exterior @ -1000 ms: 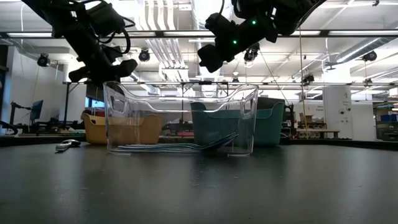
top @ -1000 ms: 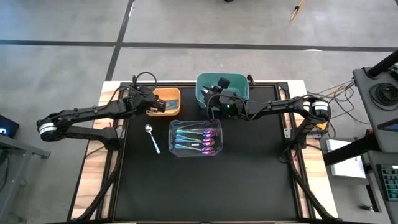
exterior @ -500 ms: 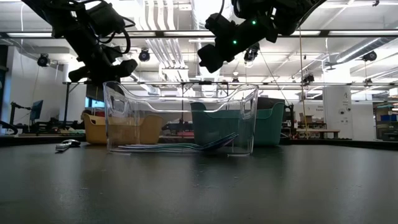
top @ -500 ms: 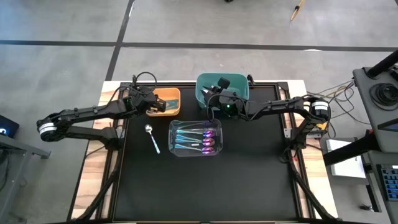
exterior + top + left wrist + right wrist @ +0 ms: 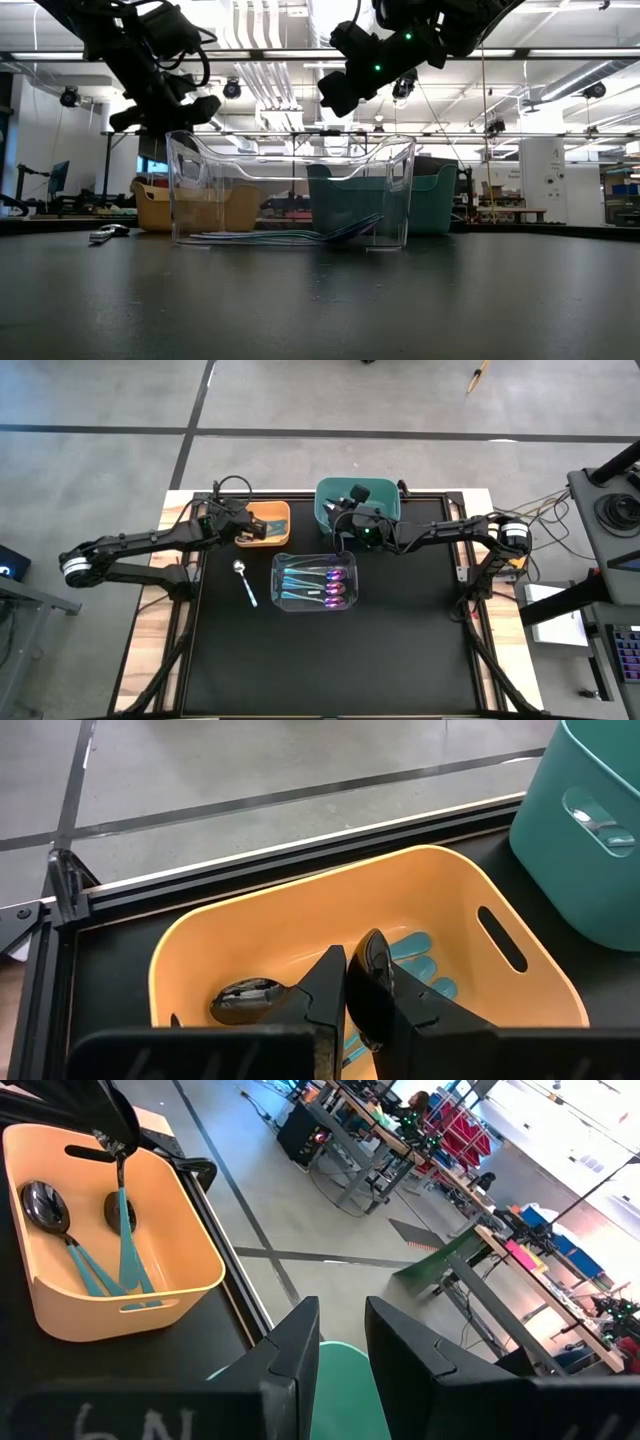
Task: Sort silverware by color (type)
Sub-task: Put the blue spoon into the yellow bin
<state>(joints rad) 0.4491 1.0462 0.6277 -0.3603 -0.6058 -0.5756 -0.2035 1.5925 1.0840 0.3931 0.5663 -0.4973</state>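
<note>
- Over the bench in the high view, the left hand hangs above the orange bin, the sensible spot for dropping a dark-bowled spoon with its kind. The right hand hovers at the near edge of the teal bin. Purple-bowled spoons lie together in the clear bin, and one silver spoon lies alone on the bench, not yet sorted.
- At bench height in the low view, both hands hang up behind the clear bin; the loose spoon lies off to one side.
- Through the left wrist view, the left hand's fingers are almost together, pinching a black spoon bowl above the orange bin; another dark spoon already lies inside.
- From the right wrist view, the right hand's fingers stand slightly apart with nothing between them; far off, the left hand dangles a teal-handled spoon over the orange bin.
</note>
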